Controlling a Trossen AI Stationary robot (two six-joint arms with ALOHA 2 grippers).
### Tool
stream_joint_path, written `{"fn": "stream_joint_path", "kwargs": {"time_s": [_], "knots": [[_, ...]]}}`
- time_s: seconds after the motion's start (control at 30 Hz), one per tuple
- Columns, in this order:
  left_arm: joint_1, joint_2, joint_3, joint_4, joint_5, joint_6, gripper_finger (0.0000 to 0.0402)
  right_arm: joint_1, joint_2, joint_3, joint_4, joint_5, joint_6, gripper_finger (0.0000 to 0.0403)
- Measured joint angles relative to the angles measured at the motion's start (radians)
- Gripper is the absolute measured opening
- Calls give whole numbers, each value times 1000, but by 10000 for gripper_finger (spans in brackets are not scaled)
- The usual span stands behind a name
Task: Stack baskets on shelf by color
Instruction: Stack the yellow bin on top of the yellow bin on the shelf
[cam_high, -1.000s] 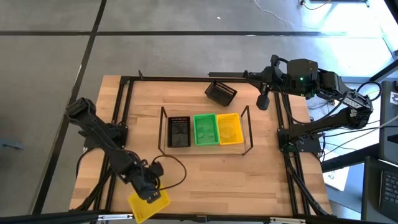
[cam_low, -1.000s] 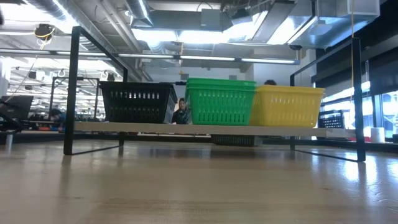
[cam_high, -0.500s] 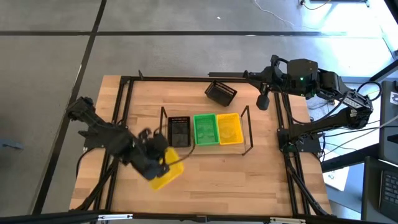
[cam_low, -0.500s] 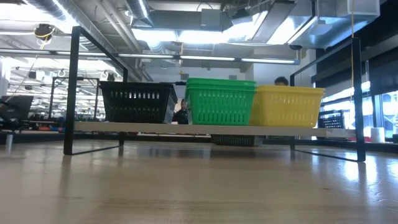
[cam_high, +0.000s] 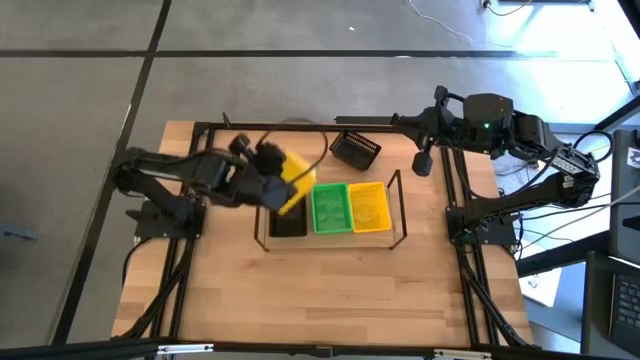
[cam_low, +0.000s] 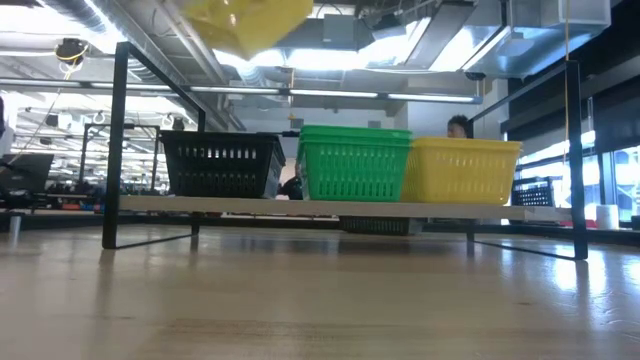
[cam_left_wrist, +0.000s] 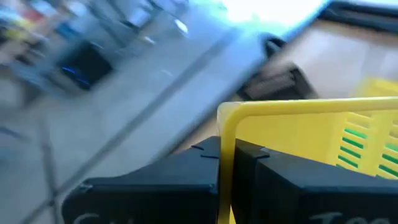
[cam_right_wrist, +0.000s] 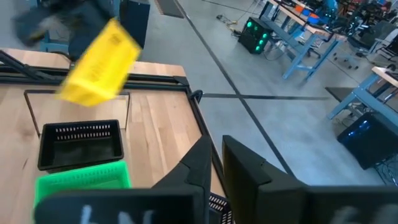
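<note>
My left gripper (cam_high: 277, 178) is shut on a yellow basket (cam_high: 296, 182), carried in the air over the left end of the shelf (cam_high: 398, 212); the low view shows that basket (cam_low: 245, 20) high above the rack. On the shelf's wood base (cam_low: 330, 207) stand a black basket (cam_high: 288, 222), a green one (cam_high: 331, 207) and a yellow one (cam_high: 369, 207) side by side. A second black basket (cam_high: 355, 150) lies tilted on the table beyond the shelf. My right gripper (cam_high: 424, 160) hovers shut near the table's far right corner, touching nothing. My left gripper (cam_left_wrist: 226, 146) pinches one wall of the yellow basket at its rim (cam_left_wrist: 226, 118), near a corner, with one finger (cam_left_wrist: 186, 180) on each face of the wall. The basket is lifted clear of table and shelf and hangs tilted beyond the fingers.
The black metal frame (cam_high: 300, 127) runs around the tabletop, its bars lying flat along the edges. Bare wood lies on the near side of the shelf (cam_high: 330, 290). People show in the room behind the shelf (cam_low: 458, 126).
My left arm has swung from the table's near left corner toward the far side and right, rising. The yellow basket it holds has come off the table there and now hangs tilted above the shelf's left end. The right arm has kept still.
</note>
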Motion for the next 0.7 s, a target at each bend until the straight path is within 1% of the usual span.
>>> {"fn": "stream_joint_path", "kwargs": {"time_s": [0.07, 0.17, 0.27, 0.33, 0.47, 0.7], "knots": [[37, 7, 0, 76, -82, 90, 0, 0, 5, 0, 2, 0, -7, 31], [81, 21, 1, 208, -150, 260, 0, 0, 17, 0, 1, 0, -46, 16], [123, 35, 0, 314, -146, 413, 0, 0, 36, 0, 19, 0, -48, 7], [148, 51, 2, 388, -154, 486, 0, 0, 52, 0, 29, 0, -50, 7], [190, 71, 0, 466, -146, 571, 0, 0, 86, 0, 48, 0, -50, 28], [241, 86, 0, 540, -135, 655, 0, 0, 156, 0, 110, 0, -54, 92]]}}
